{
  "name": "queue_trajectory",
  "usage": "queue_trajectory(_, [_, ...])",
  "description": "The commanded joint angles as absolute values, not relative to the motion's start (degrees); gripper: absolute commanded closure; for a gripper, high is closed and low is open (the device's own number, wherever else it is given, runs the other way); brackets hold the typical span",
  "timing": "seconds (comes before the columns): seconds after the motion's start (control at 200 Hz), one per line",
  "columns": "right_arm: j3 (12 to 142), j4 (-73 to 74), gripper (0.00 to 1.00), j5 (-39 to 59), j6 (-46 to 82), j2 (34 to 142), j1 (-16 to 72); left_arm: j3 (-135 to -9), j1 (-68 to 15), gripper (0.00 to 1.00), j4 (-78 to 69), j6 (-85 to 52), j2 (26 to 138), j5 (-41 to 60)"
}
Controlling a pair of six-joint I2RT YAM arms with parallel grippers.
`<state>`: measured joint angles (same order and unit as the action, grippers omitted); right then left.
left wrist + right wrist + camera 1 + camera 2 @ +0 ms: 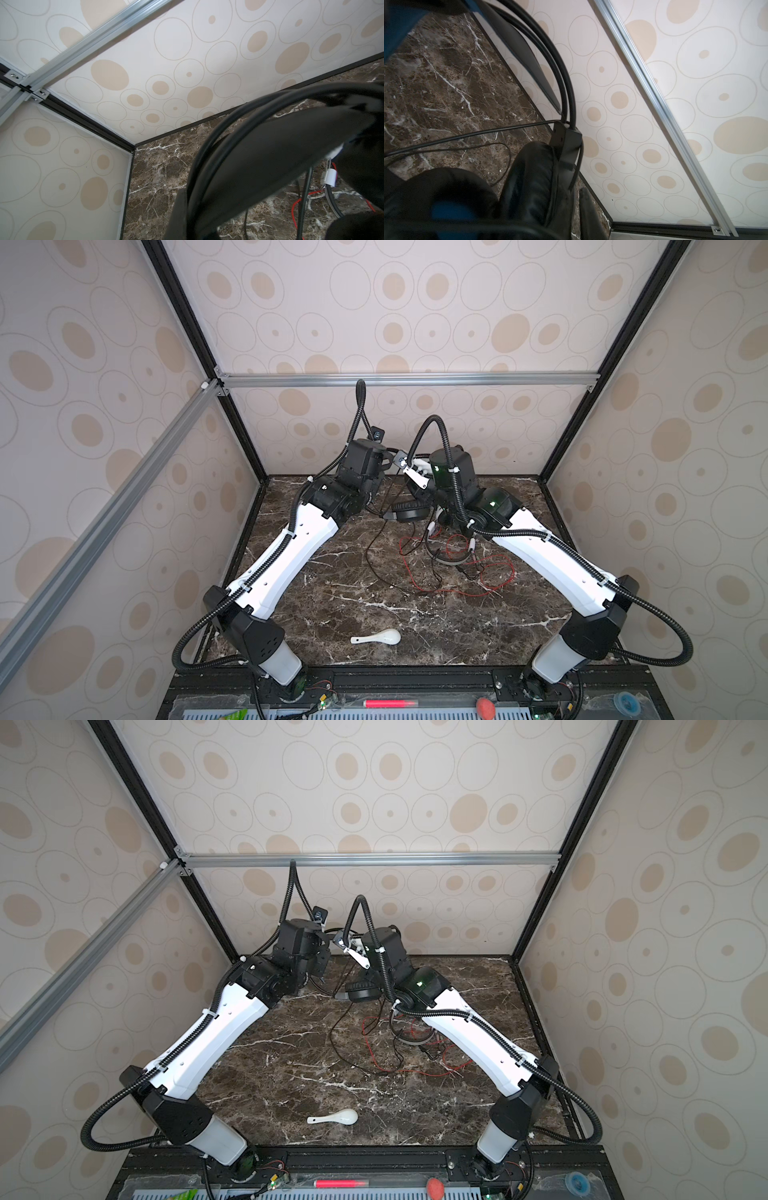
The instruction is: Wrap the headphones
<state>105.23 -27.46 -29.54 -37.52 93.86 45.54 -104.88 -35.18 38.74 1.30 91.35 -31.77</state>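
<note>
Both arms reach to the far middle of the surface. The left gripper is pressed together on the thin band of the black headset, whose earcup sits low, just below and between the two arms' tips. The right gripper is right against the same headset, an earpad beside its finger, but I cannot tell whether it pinches anything. The white headset lies nearer, beside the right arm, with its red cord loose around it.

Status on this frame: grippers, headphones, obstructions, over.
Left gripper shut on black headset, at rear. Right gripper beside it, state unclear. White headset flat; red cord sprawled, crossing black cord.
</note>
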Motion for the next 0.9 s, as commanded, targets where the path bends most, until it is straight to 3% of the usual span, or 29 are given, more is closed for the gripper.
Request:
queue_trajectory(0.0, [107.0, -25.3, 0.88, -31.0, -38.1, 92.4, 45.6, -108.1, -35.7, 1.0, 39.0, 2.9, 91.6, -36.6])
queue_trajectory(0.27, [106.7, -26.1, 0.88, -33.9, -39.6, 92.2, 46.0, -108.5, -36.0, 1.0, 39.2, 3.3, 91.7, -35.7])
queue_trajectory(0.525, [107.7, -23.0, 0.81, -34.6, -44.4, 93.1, 44.8, -105.1, -36.1, 1.0, 38.9, 4.2, 88.9, -17.0])
queue_trajectory(0.895, [108.9, -25.3, 0.79, -34.5, -42.6, 93.7, 41.8, -100.3, -36.9, 1.0, 39.0, 5.5, 84.6, -14.2])
